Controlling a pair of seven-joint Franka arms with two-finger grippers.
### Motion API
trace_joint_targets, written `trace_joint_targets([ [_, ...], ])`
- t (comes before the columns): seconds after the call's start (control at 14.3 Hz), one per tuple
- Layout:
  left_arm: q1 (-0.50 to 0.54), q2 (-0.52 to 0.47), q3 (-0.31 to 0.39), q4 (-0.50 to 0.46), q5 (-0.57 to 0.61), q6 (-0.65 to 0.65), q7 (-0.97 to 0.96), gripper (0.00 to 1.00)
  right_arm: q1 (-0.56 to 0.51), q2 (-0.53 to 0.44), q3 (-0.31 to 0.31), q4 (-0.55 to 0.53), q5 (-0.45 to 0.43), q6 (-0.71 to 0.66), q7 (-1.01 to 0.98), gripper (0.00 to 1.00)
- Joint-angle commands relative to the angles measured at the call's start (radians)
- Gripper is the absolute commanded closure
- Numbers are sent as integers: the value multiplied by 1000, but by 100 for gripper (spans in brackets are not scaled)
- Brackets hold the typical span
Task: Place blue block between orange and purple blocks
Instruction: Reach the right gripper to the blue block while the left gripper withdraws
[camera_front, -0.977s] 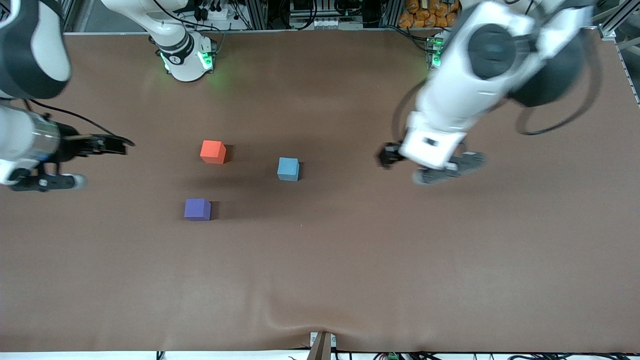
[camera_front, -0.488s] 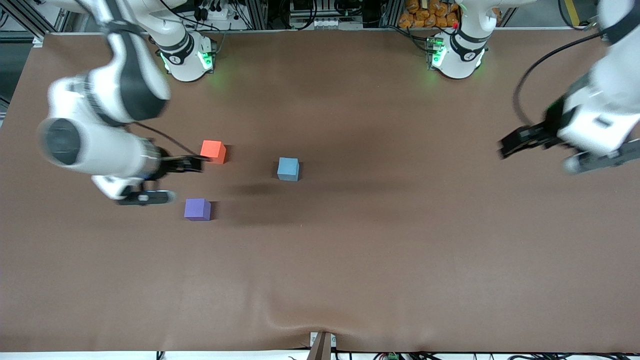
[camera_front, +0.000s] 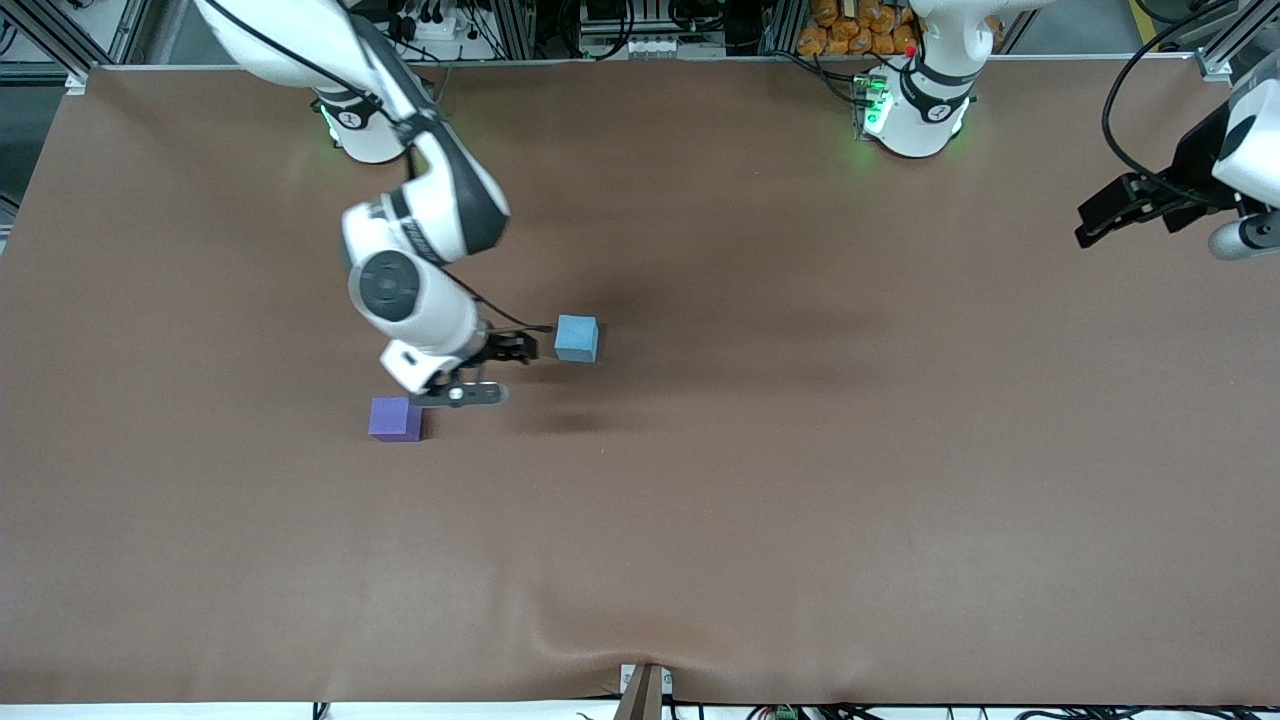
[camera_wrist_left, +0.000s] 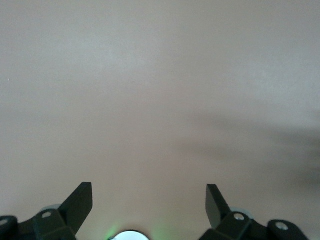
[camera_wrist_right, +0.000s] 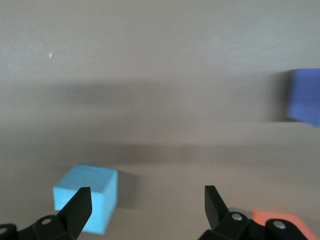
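On brown table cover (camera_front: 700, 520), blue block (camera_front: 577, 337), purple block (camera_front: 394, 418), both grippers' jaws open

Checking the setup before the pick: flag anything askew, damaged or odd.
Nothing stands out. The blue block and purple block sit flat on the table; the orange block shows only in the right wrist view. The cloth wrinkles slightly at the camera-side edge.

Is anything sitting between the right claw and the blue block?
No. In the front view the open right claw sits just beside the blue block, with only bare table between.
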Motion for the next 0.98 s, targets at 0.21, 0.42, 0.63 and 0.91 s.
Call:
trace_joint_targets([
  [0.21, 16, -24, -9, 25, -18, -66, 97, 0, 96, 46, -12, 3, 11, 61, 78, 0],
  [0.42, 16, -29, -15, 26, -18, -68, 102, 0, 133, 61, -12, -4, 11, 76, 117, 0],
  [0.63, 10, -41, -27, 37, -18, -68, 101, 0, 153, 64, -12, -29, 10, 116, 124, 0],
  [0.91, 14, -43, -27, 38, -18, -62, 101, 0, 170, 70, -14, -44, 4, 120, 144, 0],
])
